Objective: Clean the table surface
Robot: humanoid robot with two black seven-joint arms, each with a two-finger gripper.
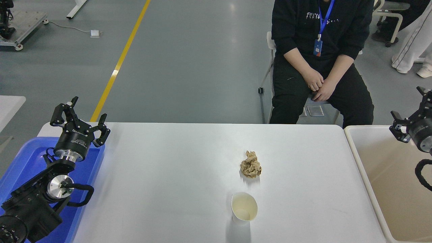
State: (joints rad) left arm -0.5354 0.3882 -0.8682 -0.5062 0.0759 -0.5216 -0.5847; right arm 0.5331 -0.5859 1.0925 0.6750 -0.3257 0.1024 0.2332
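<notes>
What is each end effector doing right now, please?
Left end effector: open, holding nothing, over the blue tray.
Right end effector: open, holding nothing, over the beige bin.

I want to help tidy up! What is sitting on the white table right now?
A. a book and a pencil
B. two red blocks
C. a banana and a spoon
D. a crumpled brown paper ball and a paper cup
D: a crumpled brown paper ball lies on the table surface, with an upright paper cup just nearer the camera.

A robotics lab: grey floor (189, 67) with yellow line (118, 64) (industrial-looking), wheeled equipment platform (20, 25).
</notes>
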